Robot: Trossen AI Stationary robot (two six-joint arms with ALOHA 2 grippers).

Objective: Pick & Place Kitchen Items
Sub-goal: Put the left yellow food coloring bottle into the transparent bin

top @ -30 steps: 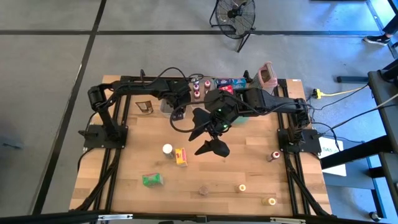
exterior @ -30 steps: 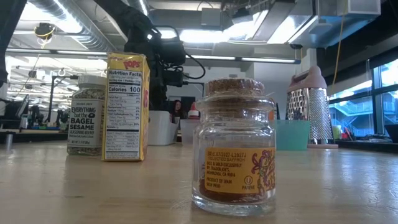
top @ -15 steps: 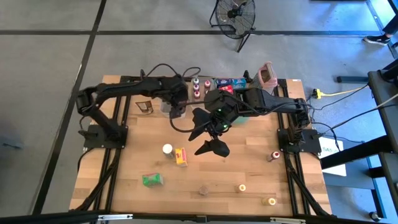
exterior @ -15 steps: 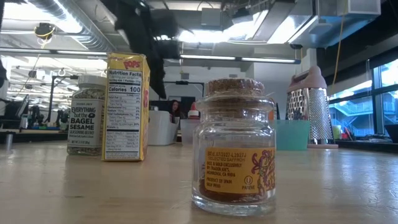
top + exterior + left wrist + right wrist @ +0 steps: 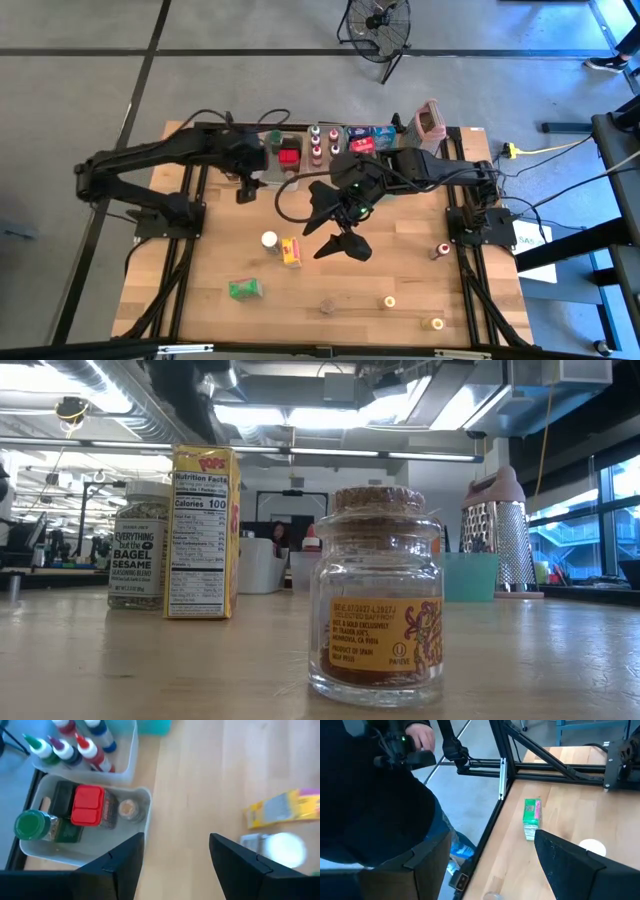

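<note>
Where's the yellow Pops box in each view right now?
High: the Pops box lies mid-table, beside the white-capped jar.
Low: it stands left of centre, right of the sesame-seasoning jar, which is that white-capped jar.
Left wrist: at the right edge, the white cap next to it.
Right wrist: not in it; only the white cap, the green box and part of the small glass jar show.
Shared landmark: the white-capped jar.

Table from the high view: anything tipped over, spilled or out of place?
One thing: the green box near the front left lies flat on the table, while the yellow box and white-capped seasoning jar stand upright. No spill shows. Both tools, left and right, are open and empty.
</note>
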